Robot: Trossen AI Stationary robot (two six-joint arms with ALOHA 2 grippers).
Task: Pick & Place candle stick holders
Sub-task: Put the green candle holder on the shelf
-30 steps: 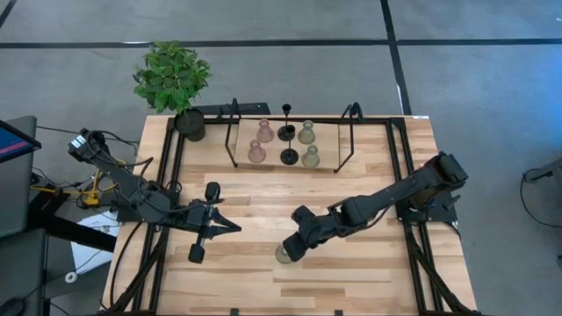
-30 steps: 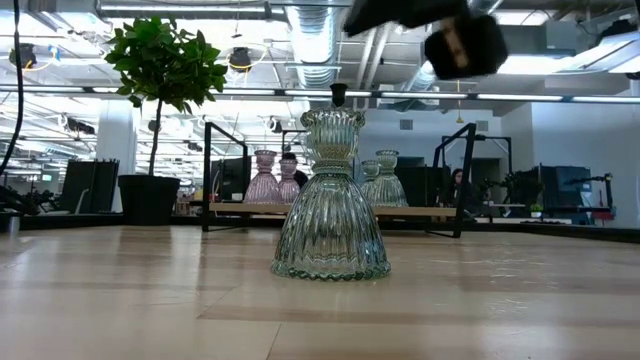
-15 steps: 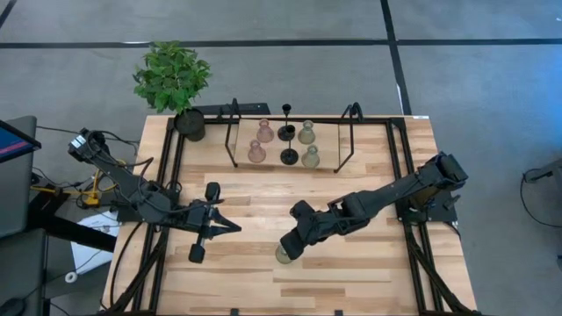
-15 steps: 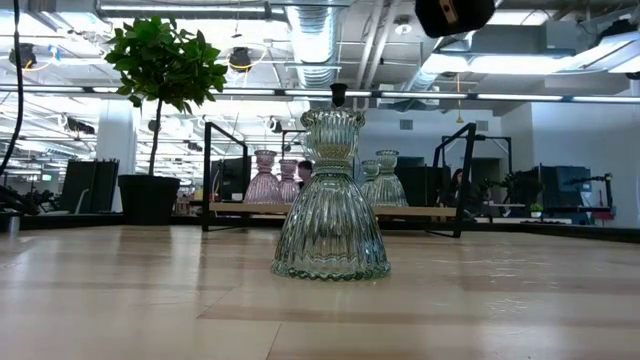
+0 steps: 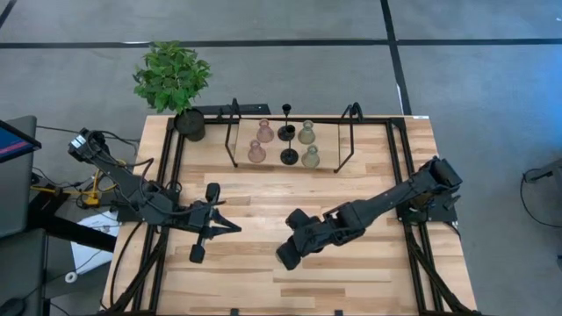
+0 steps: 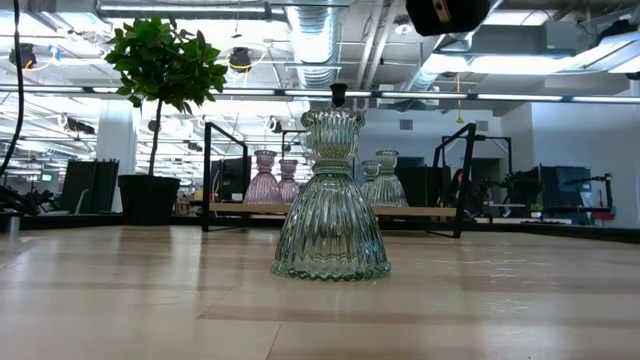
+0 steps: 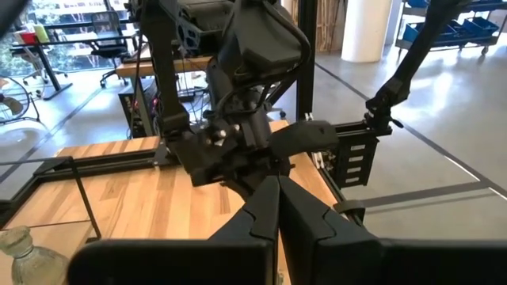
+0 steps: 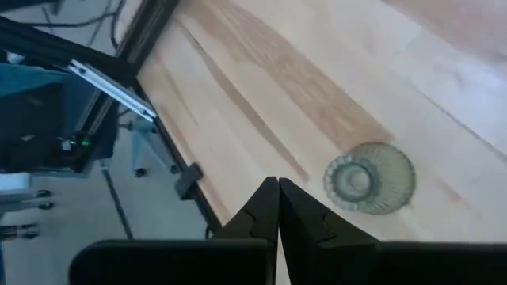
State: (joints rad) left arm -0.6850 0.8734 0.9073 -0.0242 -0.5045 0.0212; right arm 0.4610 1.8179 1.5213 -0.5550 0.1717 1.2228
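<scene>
an open-plan office or robotics lab floor. behind the wooden table (image 6: 120,290) the low view shows exposed silver ducts (image 6: 320,30) and strip lights on an unfinished ceiling, rows of desks with dark monitors (image 6: 90,185), and a potted plant (image 6: 160,70). beyond the left gripper (image 7: 277,207), whose fingers are pressed together, stand black metal frames (image 7: 158,71), blue storage bins (image 7: 444,32) on shelves and a polished concrete floor (image 7: 428,166). from above, a grey concrete floor surrounds the table.

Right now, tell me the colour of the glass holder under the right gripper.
Pale olive-green ribbed glass holder, clearest in the low view.
</scene>
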